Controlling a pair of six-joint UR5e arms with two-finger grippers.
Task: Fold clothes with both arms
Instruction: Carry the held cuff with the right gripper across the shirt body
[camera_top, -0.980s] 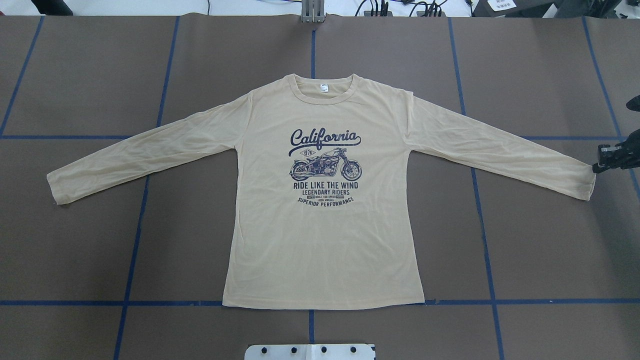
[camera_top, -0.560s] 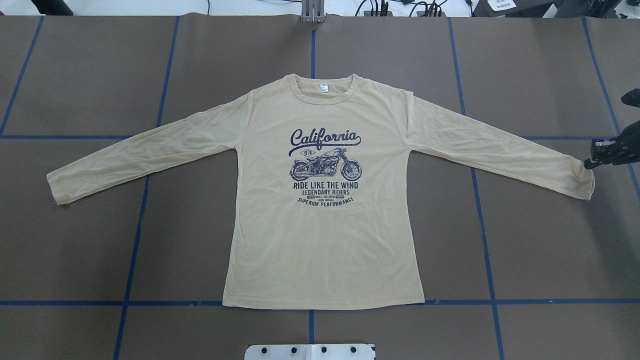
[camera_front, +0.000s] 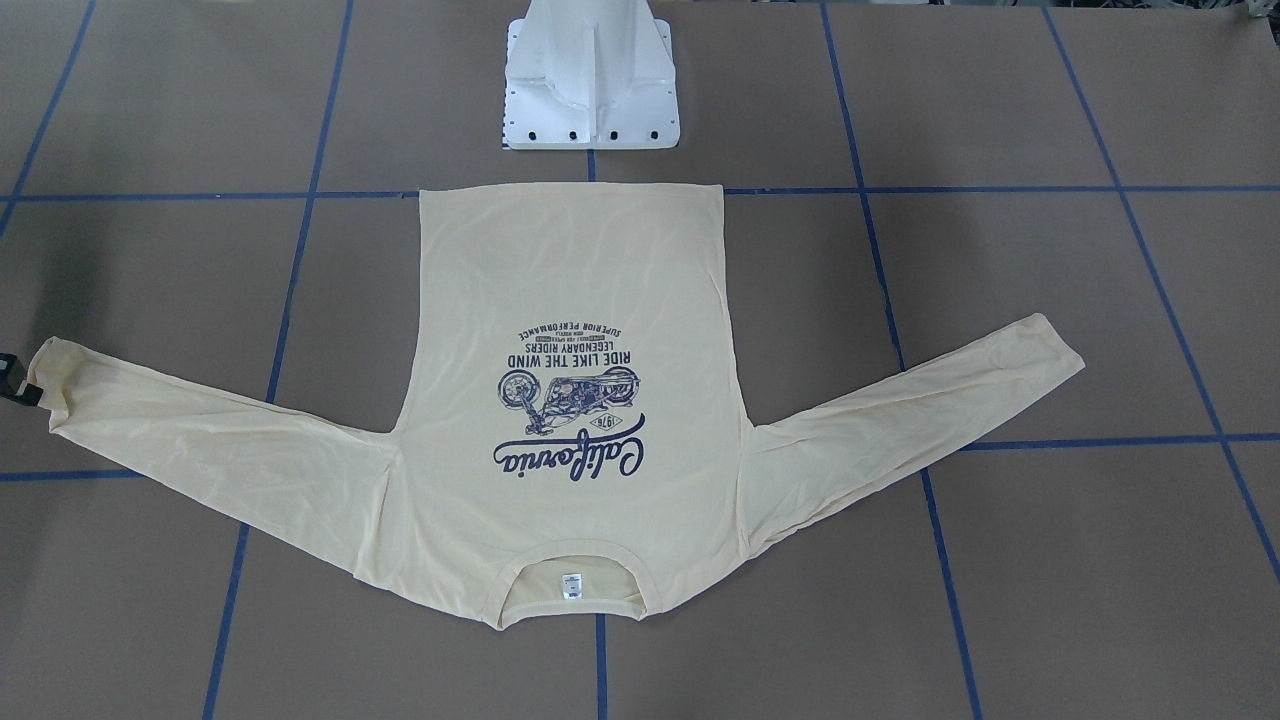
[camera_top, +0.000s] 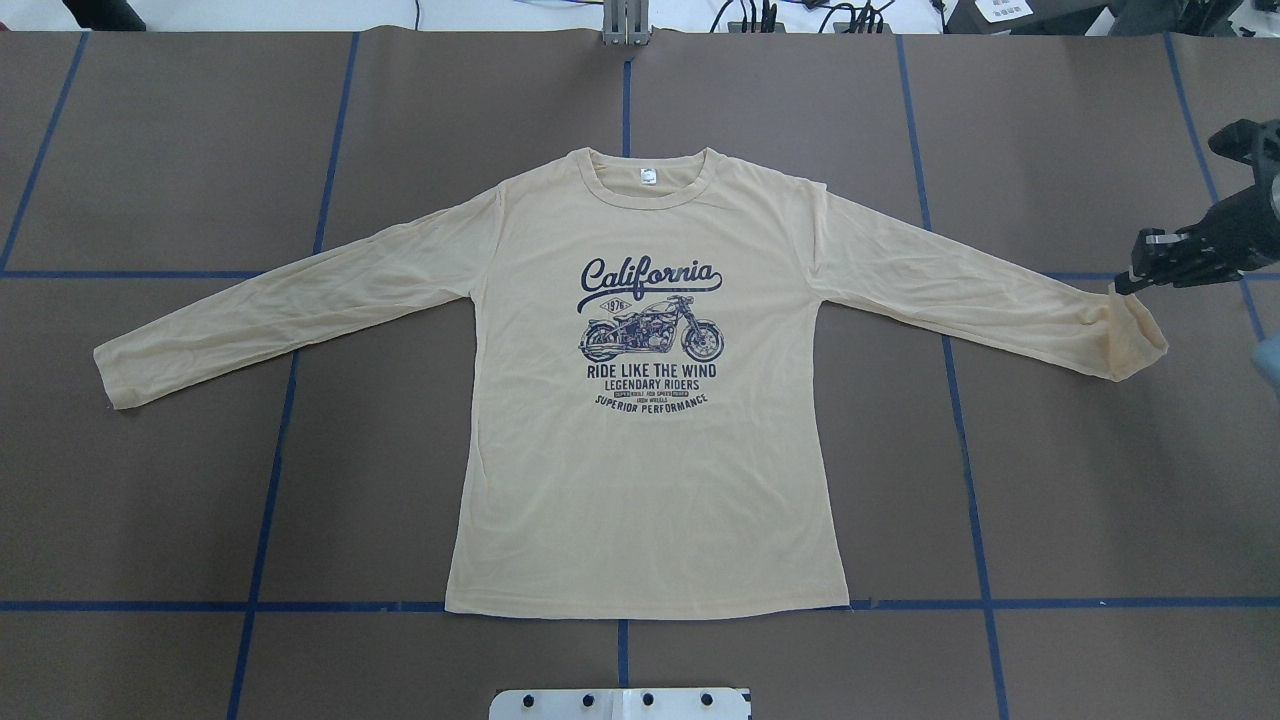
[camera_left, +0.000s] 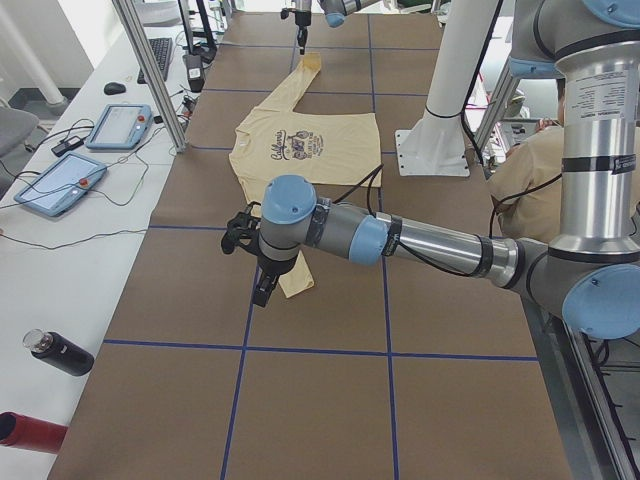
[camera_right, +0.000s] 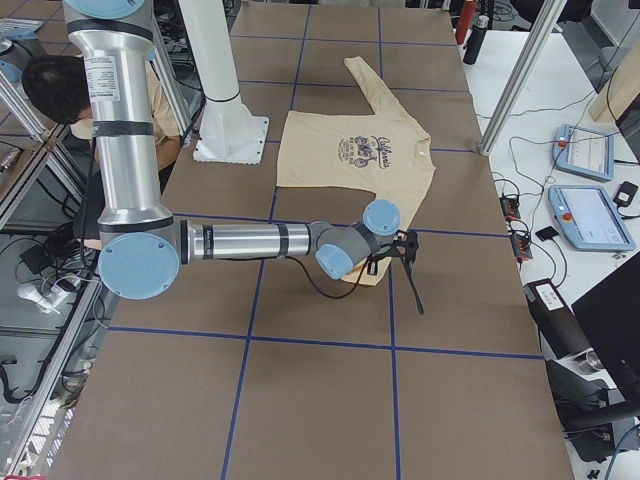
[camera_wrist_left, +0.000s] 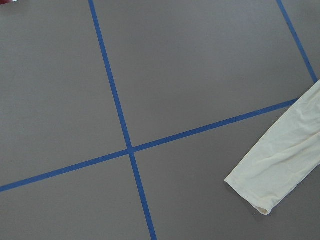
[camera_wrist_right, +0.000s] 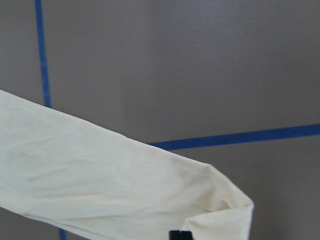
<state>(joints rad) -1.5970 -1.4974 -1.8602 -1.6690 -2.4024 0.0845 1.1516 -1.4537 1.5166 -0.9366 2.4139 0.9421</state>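
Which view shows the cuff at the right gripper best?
Overhead exterior: the cuff shows whole, bunched, its corner at the right gripper. The right wrist view is close but crops it; front-facing has it at the frame edge; the side views show it small.

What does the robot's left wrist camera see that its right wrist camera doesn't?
Only the left wrist view shows a flat cuff lying on the table, and two lines of blue tape crossing. Only the right wrist view shows a bunched cuff, pinched by the black tip of the right tool. Both show a sleeve of the cream T-shirt, blue tape and the brown table.
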